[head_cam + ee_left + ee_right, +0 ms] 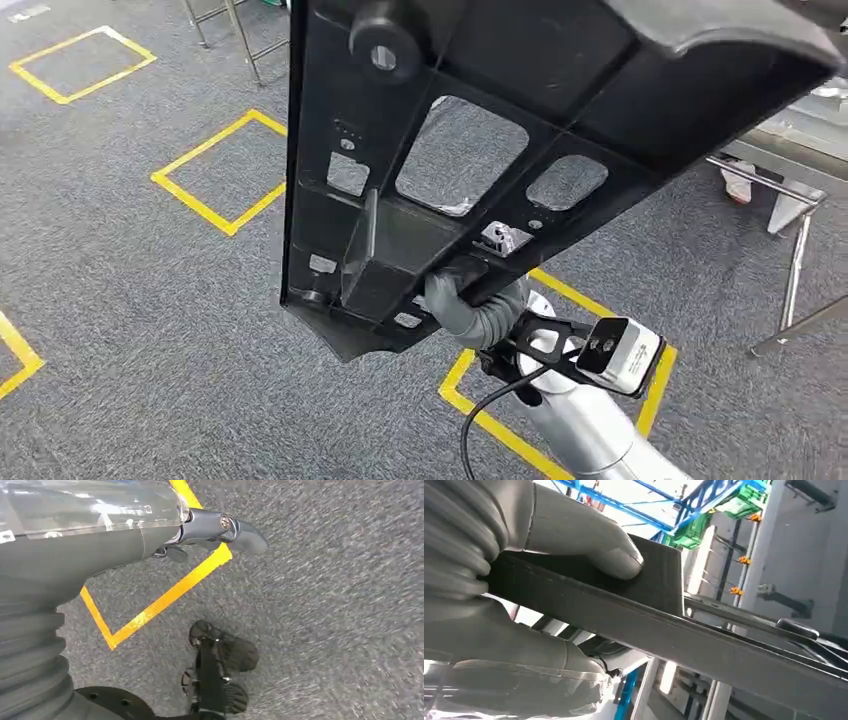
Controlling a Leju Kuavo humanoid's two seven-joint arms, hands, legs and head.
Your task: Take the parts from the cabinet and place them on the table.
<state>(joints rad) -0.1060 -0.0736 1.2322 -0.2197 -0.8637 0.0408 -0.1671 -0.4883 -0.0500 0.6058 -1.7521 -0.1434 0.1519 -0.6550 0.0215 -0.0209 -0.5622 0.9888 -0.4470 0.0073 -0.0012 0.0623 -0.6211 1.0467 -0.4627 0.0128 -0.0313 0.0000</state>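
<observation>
We see the black plastic part [450,150], a flat panel with cut-out openings, filling the upper middle of the head view, tilted above the grey carpet [120,300]. Our right hand [455,300] grasps its lower edge; in the right wrist view the thumb [589,540] presses on top of the panel. Our left hand [220,530] hangs over the carpet beside yellow floor tape [165,597], its fingers [247,536] released and holding nothing. A metal desk [790,140] stands at the right edge.
</observation>
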